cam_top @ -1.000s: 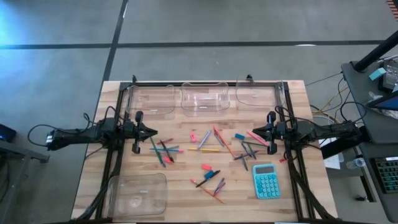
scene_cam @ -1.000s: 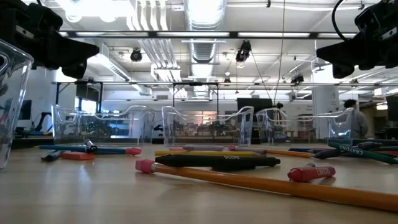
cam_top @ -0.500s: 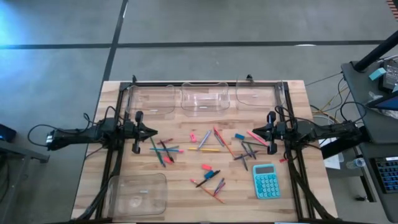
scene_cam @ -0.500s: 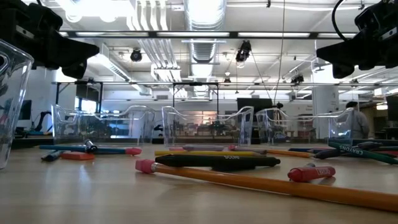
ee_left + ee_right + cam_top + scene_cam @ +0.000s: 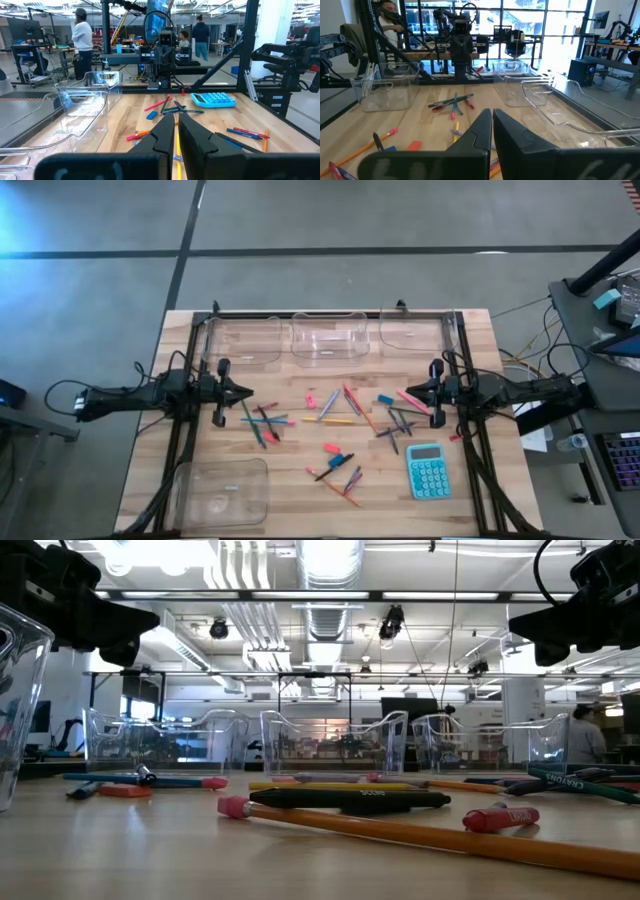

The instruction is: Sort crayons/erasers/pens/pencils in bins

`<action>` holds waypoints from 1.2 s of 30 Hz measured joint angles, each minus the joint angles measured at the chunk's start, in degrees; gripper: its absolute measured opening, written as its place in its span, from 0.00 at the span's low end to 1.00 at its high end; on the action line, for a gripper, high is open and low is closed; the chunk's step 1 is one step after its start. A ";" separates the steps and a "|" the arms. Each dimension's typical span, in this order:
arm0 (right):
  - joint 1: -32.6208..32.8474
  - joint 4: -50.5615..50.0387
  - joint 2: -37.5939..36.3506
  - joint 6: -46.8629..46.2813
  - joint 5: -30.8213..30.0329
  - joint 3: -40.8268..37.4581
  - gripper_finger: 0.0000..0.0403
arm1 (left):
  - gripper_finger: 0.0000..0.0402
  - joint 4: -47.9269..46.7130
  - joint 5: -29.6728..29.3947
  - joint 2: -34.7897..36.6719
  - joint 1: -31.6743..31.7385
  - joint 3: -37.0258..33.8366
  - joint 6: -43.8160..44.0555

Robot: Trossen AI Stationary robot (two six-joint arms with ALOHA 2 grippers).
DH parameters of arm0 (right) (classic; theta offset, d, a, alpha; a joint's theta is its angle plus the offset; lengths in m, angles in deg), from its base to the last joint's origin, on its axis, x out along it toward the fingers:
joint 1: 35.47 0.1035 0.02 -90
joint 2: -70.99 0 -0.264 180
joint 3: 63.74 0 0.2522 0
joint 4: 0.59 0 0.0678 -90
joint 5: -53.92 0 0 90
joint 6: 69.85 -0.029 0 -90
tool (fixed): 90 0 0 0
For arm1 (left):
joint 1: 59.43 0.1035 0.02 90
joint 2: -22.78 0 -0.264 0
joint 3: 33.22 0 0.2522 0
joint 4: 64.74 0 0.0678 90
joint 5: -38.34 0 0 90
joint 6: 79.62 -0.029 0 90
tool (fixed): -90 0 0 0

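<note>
Pencils, pens and crayons lie scattered flat on the middle of the wooden table, in loose clusters. Small pink and blue erasers lie among them. Three clear bins stand along the far edge, and a fourth stands at the near left. My left gripper hovers shut at the table's left side, pointing level toward the middle. My right gripper hovers shut at the right side, facing it. Neither touches anything.
A teal calculator lies at the near right. Black frame rails run along both sides of the table. In the low view a long orange pencil and a black pen lie nearest. People stand in the room beyond.
</note>
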 joint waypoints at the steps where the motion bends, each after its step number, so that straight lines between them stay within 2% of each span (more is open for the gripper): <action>1: 0.00 -0.01 0.00 0.01 0.02 0.00 0.02 | 0.03 0.00 0.00 -0.01 0.01 0.00 0.01; 16: 0.00 -0.01 0.00 0.00 0.01 0.00 0.02 | 0.03 0.32 0.02 -0.02 0.01 0.00 0.00; 36: 0.02 -0.01 0.00 0.02 0.00 -0.01 0.02 | 0.03 9.23 0.00 -0.02 -0.01 0.00 0.01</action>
